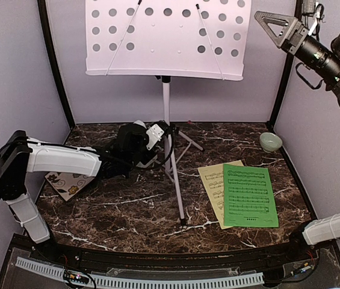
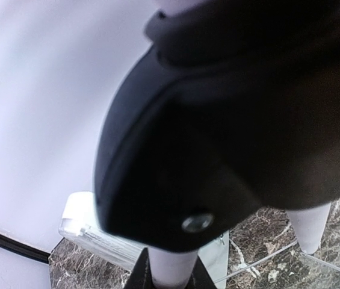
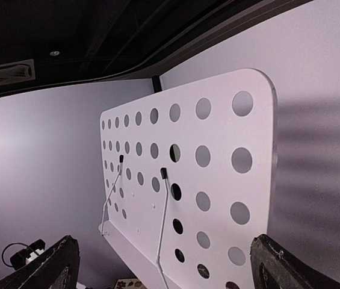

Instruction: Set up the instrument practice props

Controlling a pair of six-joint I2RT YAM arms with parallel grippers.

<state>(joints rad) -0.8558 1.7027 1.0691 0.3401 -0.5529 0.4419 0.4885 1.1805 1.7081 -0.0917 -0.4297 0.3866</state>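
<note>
Music stand [image 1: 165,99], white, tripod base: upright at the centre rear of the marble table [image 1: 127,211], legs splayed on the surface. Its perforated desk [image 1: 163,48] sits high on the pole, facing forward, bare of paper, with two wire page holders [image 3: 165,217] lying against its face.

Left gripper [image 1: 160,137]: low at the foot of the pole, just above the leg hub. In the left wrist view its dark fingers [image 2: 141,278] stand on either side of a white tube of the stand, clamped on it.

Right gripper [image 3: 165,256]: raised high at the right, level with the desk and apart from it. Its fingers are spread wide and nothing is between them.

Green music sheet [image 1: 251,195]: flat on the table, right of the stand's front leg. It lies on top of the pale-yellow music sheet [image 1: 213,183], covering that sheet's right part.

Pale-green bowl [image 1: 270,141]: right rear of the table, well apart from the sheets.

Floral tile [image 1: 67,183]: left side of the table, partly under the left arm.

Pale boxy object [image 2: 82,227]: on the marble behind the pole in the left wrist view; its kind cannot be told.
</note>
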